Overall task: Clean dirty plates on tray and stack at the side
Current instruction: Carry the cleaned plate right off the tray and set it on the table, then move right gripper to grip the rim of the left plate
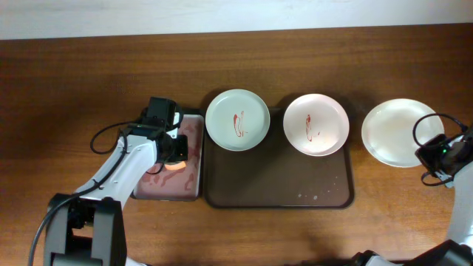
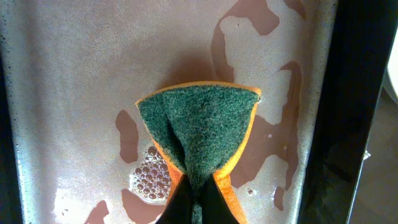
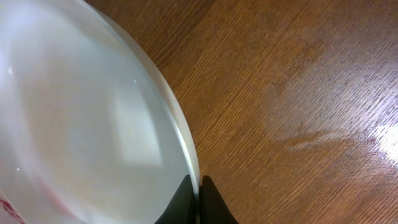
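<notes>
— Which plate comes next, and where does it lie from the arm holding the sponge?

— I'd say the mint plate. It has red streaks in its middle and sits on the end of the tray nearest the left gripper. From that gripper it is just to the right and a little farther out from the base. It is round, so there is no long axis to line up with. Only the direction counts.

— And that gripper?

— It is pinched tight on the sponge, which is folded between the fingers with its green side facing the wrist camera. Under it is the small tray, wet, with soap bubbles close beside the sponge.

— The pink plate?

— Also streaked, and on the tray beyond the mint one, so farther right again from the left gripper. It is nearer the right gripper, off to that one's left, with the white plate between them.

— What is the right one doing?

— Its fingers are drawn narrow onto the white plate's rim, one on either side of the edge. That plate is held up off the tray above the table and spreads away to the gripper's left. It looks mostly wiped, though a faint red trace shows low in the wrist view.

— So which arm goes?

— The left, in my judgement. It is nearer, it has the sponge, and it needs only a short carry rightward over the small tray's rim.
</notes>
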Controlling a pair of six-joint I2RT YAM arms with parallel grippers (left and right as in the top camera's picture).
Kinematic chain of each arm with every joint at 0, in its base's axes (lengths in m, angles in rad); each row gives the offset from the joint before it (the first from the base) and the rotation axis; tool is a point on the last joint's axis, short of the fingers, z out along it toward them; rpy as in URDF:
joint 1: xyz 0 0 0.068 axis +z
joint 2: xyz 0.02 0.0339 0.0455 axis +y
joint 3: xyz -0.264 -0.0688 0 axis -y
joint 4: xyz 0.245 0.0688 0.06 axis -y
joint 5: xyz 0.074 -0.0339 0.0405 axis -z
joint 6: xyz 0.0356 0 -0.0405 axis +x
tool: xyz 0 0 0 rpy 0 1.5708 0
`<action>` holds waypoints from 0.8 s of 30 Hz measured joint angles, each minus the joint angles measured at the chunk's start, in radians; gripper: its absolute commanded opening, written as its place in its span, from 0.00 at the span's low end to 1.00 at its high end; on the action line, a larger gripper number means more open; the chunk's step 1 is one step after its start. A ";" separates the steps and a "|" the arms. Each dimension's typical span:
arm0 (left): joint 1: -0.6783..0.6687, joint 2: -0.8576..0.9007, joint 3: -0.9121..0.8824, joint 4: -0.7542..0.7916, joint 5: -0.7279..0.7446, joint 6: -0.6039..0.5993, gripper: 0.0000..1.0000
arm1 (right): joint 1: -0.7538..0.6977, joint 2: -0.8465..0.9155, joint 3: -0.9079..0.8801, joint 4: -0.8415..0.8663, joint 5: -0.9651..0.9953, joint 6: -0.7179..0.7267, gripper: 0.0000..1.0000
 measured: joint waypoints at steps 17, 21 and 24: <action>0.000 0.000 0.000 0.000 0.000 0.000 0.00 | -0.005 0.288 0.000 0.192 -0.018 0.051 0.44; 0.000 0.000 0.000 0.000 0.000 0.000 0.00 | -0.005 0.290 0.004 0.214 -0.177 0.007 0.46; 0.000 0.000 0.000 0.003 0.000 0.000 0.00 | 0.069 0.289 0.058 0.141 -0.343 -0.083 0.46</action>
